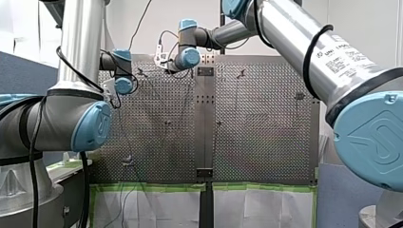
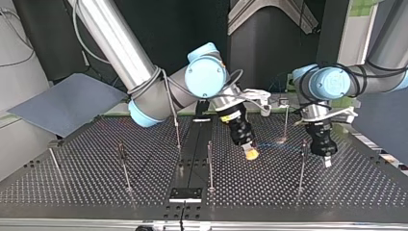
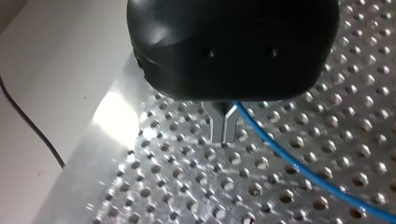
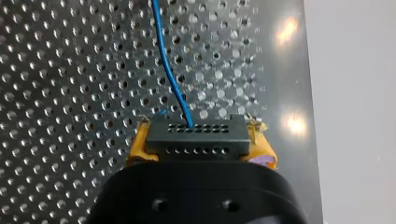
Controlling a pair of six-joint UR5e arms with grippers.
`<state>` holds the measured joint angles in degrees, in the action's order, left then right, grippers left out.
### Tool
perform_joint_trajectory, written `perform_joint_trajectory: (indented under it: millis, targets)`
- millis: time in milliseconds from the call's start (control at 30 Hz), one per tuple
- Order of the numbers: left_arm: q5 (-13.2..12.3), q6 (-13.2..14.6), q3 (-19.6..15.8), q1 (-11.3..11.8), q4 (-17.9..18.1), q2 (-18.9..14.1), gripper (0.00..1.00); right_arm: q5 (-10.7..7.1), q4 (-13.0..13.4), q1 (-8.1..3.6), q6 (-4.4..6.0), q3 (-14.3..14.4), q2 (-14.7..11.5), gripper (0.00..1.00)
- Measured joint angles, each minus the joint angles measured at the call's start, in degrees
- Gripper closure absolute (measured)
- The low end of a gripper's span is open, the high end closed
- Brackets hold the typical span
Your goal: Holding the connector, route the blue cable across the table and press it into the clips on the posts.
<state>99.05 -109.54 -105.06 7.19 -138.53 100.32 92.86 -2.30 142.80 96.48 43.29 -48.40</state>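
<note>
Yellow pads point(image 4: 137, 147) of my right gripper point(image 4: 196, 140) are shut on a black connector point(image 4: 196, 135). The blue cable point(image 4: 170, 70) leaves the connector and runs ahead over the perforated table point(image 4: 70, 93). In the top view my right gripper point(image 2: 250, 153) hangs tilted just over the table near the middle. My left gripper point(image 2: 327, 161) is to its right, close to a post point(image 2: 301, 163). Its metal fingers point(image 3: 223, 128) are shut, and the blue cable point(image 3: 299, 170) comes out at their root and trails away.
Several thin posts stand on the table, among them a middle one point(image 2: 210, 163) and another at the top view's left point(image 2: 124, 166). A black plate point(image 2: 185, 194) lies at the near edge. A grey board point(image 2: 62, 103) leans at the left. The table's edge point(image 3: 93, 140) runs beside my left gripper.
</note>
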Motion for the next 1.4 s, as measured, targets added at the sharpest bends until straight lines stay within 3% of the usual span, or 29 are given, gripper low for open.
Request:
perform_joint_trajectory:
  millis: [333, 367, 400, 467, 500, 533, 600, 633, 667, 700, 767, 1067, 1400]
  targets:
    - [1.01, -0.88, 0.65, 0.87, -1.57, 0.62, 1.00, 0.04, -0.04, -0.77, -0.31, -0.02, 0.01, 1.00]
    - [1.26, -1.07, 0.65, 0.87, -1.83, 0.62, 0.89, 0.04, -0.05, -0.82, -0.35, -0.02, 0.01, 1.00]
    - [1.54, -1.36, 0.65, 0.81, -2.21, 0.62, 0.89, 0.05, -0.06, -0.86, -0.38, -0.01, 0.01, 1.00]
    - [1.82, -1.83, 0.66, 0.68, -2.86, 0.61, 0.65, 0.14, -0.06, -0.95, -0.50, -0.01, 0.03, 1.00]
    - [1.94, -2.19, 0.66, 0.59, -3.44, 0.55, 0.65, 0.23, -0.06, -1.00, -0.56, 0.00, 0.05, 1.00]
    - [2.02, -2.47, 0.66, 0.52, -3.90, 0.48, 0.52, 0.33, -0.07, -1.05, -0.62, 0.00, 0.07, 1.00]
    - [2.15, -3.13, 0.65, 0.44, -5.00, 0.12, 0.47, 0.56, -0.05, -1.17, -0.70, 0.00, 0.17, 1.00]
    - [2.17, -3.34, 0.64, 0.41, -5.49, -0.11, 0.40, 0.63, -0.03, -1.21, -0.73, 0.00, 0.26, 1.00]
    - [2.20, -3.49, 0.63, 0.39, -5.90, -0.36, 0.15, 0.69, 0.01, -1.25, -0.76, 0.00, 0.36, 1.00]
    - [2.24, -3.60, 0.58, 0.38, -6.47, -0.76, 0.15, 0.75, 0.04, -1.30, -0.81, 0.00, 0.51, 1.00]
    - [2.28, -3.59, 0.39, 0.37, -7.42, -1.54, 0.00, 0.81, 0.08, -1.39, -0.89, 0.00, 0.75, 1.00]
    - [1.25, -4.18, -2.92, -0.09, -12.24, -6.26, 0.00, 0.74, 0.17, -1.57, -1.11, -0.07, 1.06, 1.00]
    - [-1.98, -5.04, -7.53, -0.91, -17.95, -11.94, 0.00, 0.74, 0.19, -1.76, -1.36, -0.31, 1.06, 1.00]
